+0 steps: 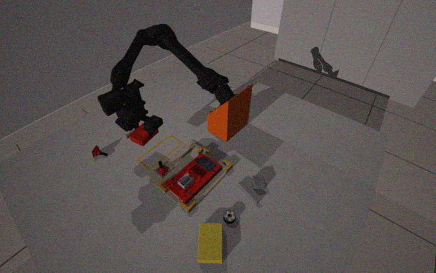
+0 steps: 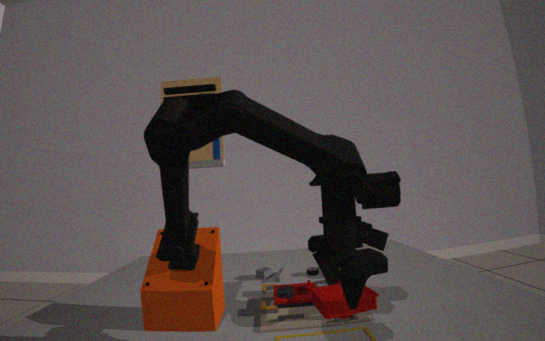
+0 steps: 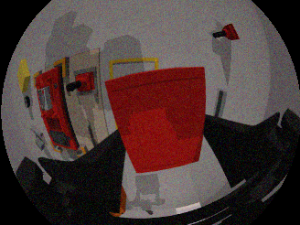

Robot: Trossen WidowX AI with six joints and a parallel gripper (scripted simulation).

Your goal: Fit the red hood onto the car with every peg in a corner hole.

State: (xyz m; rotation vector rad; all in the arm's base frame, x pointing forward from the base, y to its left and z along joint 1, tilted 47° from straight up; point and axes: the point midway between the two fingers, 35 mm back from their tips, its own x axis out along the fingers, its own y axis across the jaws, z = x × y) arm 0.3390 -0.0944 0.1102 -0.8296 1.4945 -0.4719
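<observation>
My gripper (image 1: 145,129) (image 2: 353,298) (image 3: 161,153) is shut on the red hood (image 1: 138,136) (image 2: 333,302) (image 3: 157,118) and holds it a little above the table, its flat roof facing the wrist camera. It hangs just beyond the far corner of a yellow outlined rectangle (image 1: 173,137) (image 3: 135,60). The red car chassis (image 1: 197,172) (image 2: 295,292) (image 3: 54,115) sits in its jig (image 1: 192,205) in front of that rectangle, with the grey engine block (image 1: 185,181) on its deck. The pegs are too small to make out.
The arm stands on an orange block (image 1: 229,115) (image 2: 181,289) behind the jig. A small red clamp (image 1: 96,151) (image 3: 229,31) lies left of the hood, a red lever piece (image 1: 161,169) beside the jig. A yellow block (image 1: 209,243), black wheel (image 1: 229,215) and grey piece (image 1: 258,183) lie nearer.
</observation>
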